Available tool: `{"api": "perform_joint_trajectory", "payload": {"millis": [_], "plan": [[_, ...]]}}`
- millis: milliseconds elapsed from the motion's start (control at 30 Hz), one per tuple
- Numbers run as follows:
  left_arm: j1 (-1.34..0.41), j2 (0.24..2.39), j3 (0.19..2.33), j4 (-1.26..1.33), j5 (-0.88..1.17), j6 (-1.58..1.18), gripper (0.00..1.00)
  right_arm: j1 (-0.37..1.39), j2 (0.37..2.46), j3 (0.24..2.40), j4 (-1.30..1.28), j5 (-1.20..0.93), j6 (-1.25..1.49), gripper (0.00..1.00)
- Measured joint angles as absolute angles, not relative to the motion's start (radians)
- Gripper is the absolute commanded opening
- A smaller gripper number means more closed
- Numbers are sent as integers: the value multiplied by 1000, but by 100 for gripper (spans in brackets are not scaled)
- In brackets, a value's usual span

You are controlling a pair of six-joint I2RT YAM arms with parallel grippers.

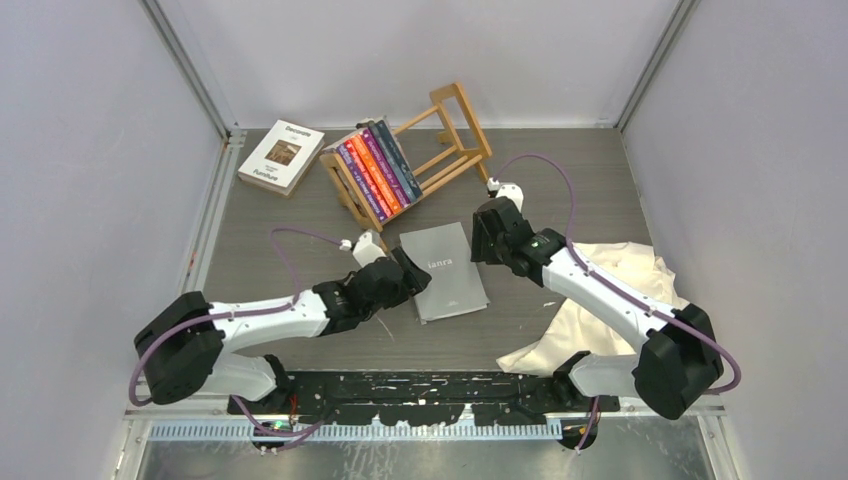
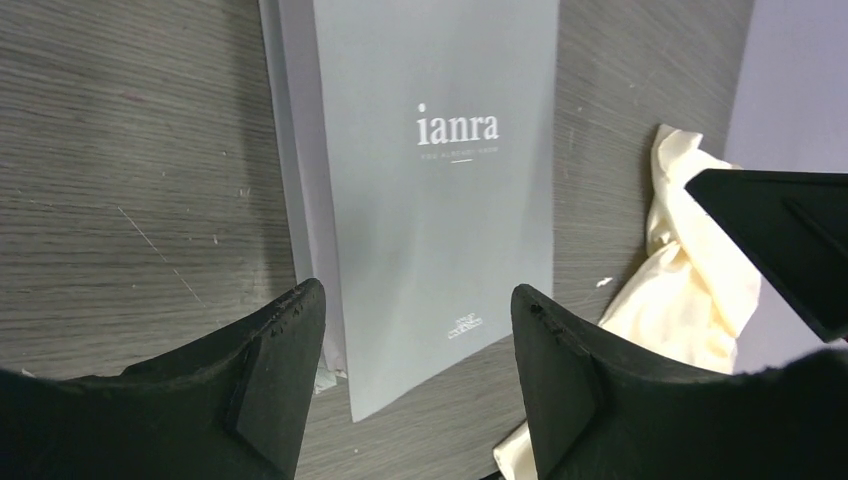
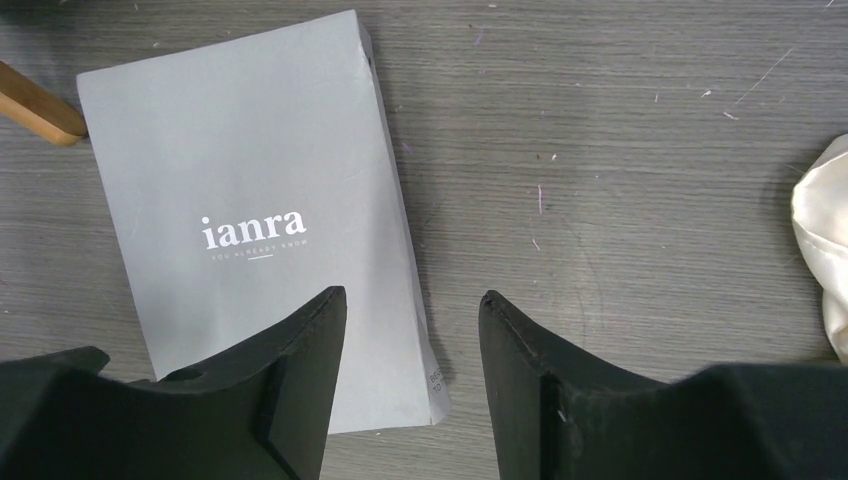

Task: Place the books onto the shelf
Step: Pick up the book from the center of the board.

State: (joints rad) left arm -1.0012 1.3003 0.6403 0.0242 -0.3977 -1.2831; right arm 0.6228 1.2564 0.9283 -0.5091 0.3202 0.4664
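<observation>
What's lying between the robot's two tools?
The grey book lies flat on the table between the left tool and the right tool, clearest in the top view.

Matt grey paper book (image 3: 250, 230), wooden shelf (image 1: 450, 163), soft cloth (image 2: 690, 290)

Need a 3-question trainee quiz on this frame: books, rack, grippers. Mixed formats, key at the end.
1. True or false: the grey book stands in the rack.
2. Where is the white book? A) flat on the table, left of the rack in the top view; B) in the rack; C) on top of the grey book.
3. Fill in: the left gripper and the right gripper both have their jaws ___.

Key:
1. False. It lies flat on the table between the two grippers.
2. A.
3. Open. Neither holds anything.
</observation>
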Motion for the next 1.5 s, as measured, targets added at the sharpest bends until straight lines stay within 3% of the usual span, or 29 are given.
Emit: {"api": "perform_joint_trajectory", "payload": {"millis": [600,1000,1500], "plan": [[-1001,1475,628,162,-400,-1335,58,552,1271,885,-469,233,445,57],[-1001,1507,601,248,-400,-1354,1,539,1271,869,-459,204,440,57],[-1001,1499,583,307,-400,-1335,0,534,1228,867,-459,218,439,59]]}}
